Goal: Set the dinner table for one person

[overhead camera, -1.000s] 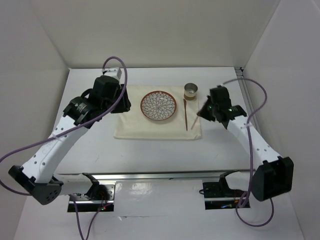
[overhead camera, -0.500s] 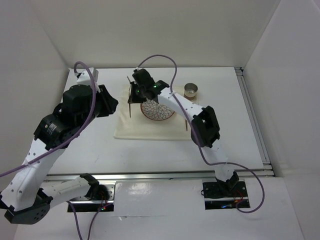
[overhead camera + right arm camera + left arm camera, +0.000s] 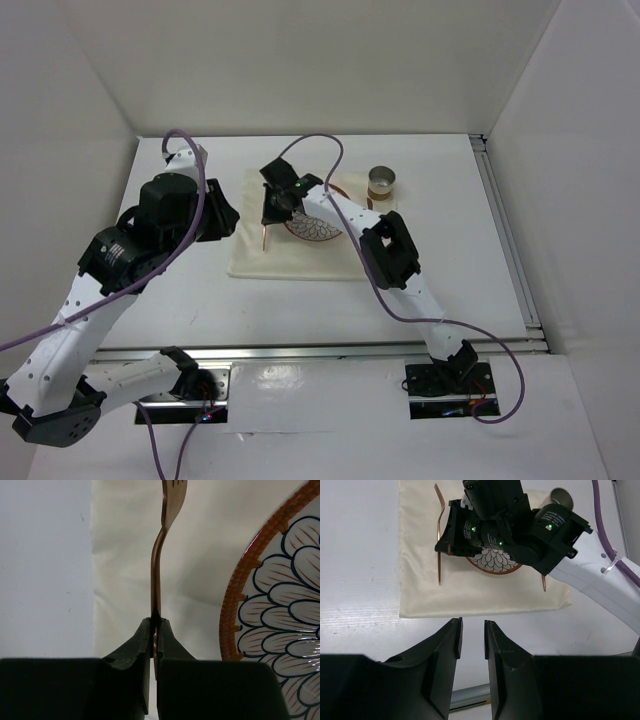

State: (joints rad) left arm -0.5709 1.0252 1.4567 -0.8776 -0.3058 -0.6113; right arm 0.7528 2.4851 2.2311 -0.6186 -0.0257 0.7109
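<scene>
Counting the scene gives one dinner table, one cream cloth spread on it, one petal-patterned plate in the middle of the cloth, one small metal cup to the far right of the plate, and one copper fork. A second copper utensil shows only its tip from under the right arm, to the right of the plate. Two arms work over it all.

The right gripper has its fingers clamped together on the fork's handle. The fork runs straight away from them over the left strip of the cloth, tines at the far end, with the plate's rim just to the right. Whether the fork rests on the cloth cannot be told. The table lies beneath these fingers, under the cloth, its bare white surface beginning just left of the cloth's edge.

The left gripper hangs above bare table near the cloth's near edge, its fingers apart with nothing between them.

A second ago the right gripper was at the right edge of the cloth, and two copper pieces lay right of the plate. Half a second ago it held the fork above the plate's far left. Now it sits lower, left of the plate. The left gripper, then over the cloth's left edge, has drawn back left and nearer.
</scene>
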